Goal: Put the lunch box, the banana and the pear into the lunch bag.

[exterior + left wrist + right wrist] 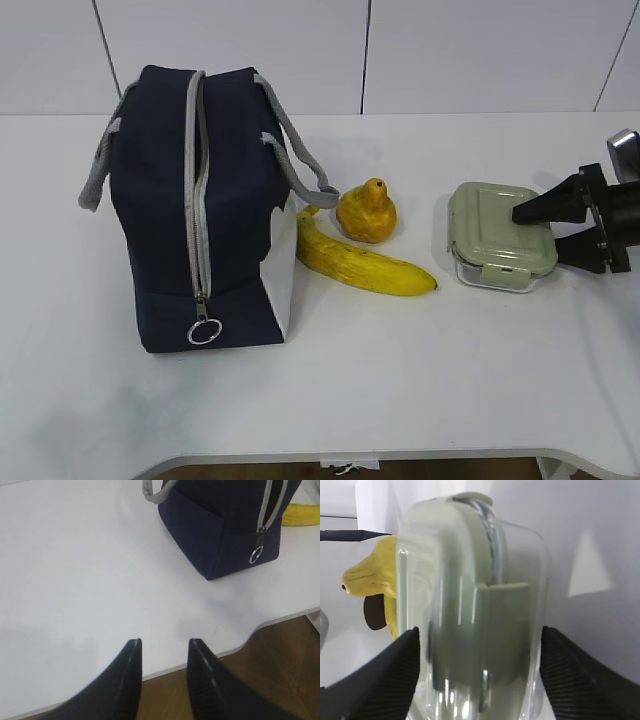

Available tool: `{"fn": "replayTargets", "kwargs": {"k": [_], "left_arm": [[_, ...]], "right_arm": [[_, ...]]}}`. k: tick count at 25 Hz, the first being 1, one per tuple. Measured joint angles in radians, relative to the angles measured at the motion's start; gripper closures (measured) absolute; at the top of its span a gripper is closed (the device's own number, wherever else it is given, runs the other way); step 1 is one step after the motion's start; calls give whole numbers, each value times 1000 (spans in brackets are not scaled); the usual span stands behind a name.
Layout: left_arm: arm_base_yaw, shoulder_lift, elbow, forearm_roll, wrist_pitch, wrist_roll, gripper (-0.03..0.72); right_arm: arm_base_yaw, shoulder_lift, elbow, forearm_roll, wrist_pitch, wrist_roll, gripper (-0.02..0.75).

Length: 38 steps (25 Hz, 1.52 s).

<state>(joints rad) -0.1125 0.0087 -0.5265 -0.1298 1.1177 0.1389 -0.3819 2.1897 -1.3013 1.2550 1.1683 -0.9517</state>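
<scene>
White table (420,400) with a rounded front edge, set against a pale panelled wall (480,55); brown floor (280,670) shows below the edge in the left wrist view. The lunch bag (195,210) stands upright at left, its zipper ring (204,331) hanging low on the near end. The banana (365,265) lies just right of the bag, with the pear (366,212) just behind it. The lunch box (500,238) rests flat on the table, further right. The right gripper (535,227) is level with the box, fingers spread wide, one on either side of it; whether they touch it cannot be told. The left gripper (164,647) hovers over bare table near the front edge, fingers apart, holding nothing.
</scene>
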Motion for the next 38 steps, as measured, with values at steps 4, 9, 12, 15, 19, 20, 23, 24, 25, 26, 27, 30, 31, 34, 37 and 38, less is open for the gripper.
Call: {"fn": "replayTargets", "kwargs": {"k": [4, 9, 12, 15, 19, 20, 23, 24, 25, 26, 27, 30, 31, 34, 37, 38], "left_arm": [[0, 0, 0, 0, 0, 0, 449], [0, 0, 0, 0, 0, 0, 449], [0, 0, 0, 0, 0, 0, 449], [0, 0, 0, 0, 0, 0, 449], [0, 0, 0, 0, 0, 0, 449], [0, 0, 0, 0, 0, 0, 449], [0, 0, 0, 0, 0, 0, 449], [0, 0, 0, 0, 0, 0, 449], [0, 0, 0, 0, 0, 0, 449], [0, 0, 0, 0, 0, 0, 449], [0, 0, 0, 0, 0, 0, 449], [0, 0, 0, -2, 0, 0, 449], [0, 0, 0, -6, 0, -5, 448], [0, 5, 0, -17, 0, -18, 449], [0, 12, -8, -35, 2, -30, 448], [0, 76, -55, -72, 8, -34, 448]], "right_arm": [[0, 2, 0, 0, 2, 0, 164], [0, 2, 0, 0, 2, -2, 237], [0, 2, -1, 5, 4, -2, 321], [0, 2, -1, 5, 4, -2, 341], [0, 2, -1, 7, 4, -2, 349], [0, 2, -1, 7, 4, -2, 354], [0, 2, -1, 7, 4, -2, 363], [0, 2, -1, 7, 4, -2, 365], [0, 2, -2, 7, 4, -2, 365], [0, 2, -5, 7, 4, -2, 365], [0, 2, -8, 5, 6, 0, 365], [0, 2, -20, -8, 4, 34, 365], [0, -1, -22, -15, 2, 54, 365], [0, -36, -23, -62, -17, 124, 365], [0, -87, -23, -93, -24, 163, 365], [0, -109, -23, -95, -24, 175, 365]]}}
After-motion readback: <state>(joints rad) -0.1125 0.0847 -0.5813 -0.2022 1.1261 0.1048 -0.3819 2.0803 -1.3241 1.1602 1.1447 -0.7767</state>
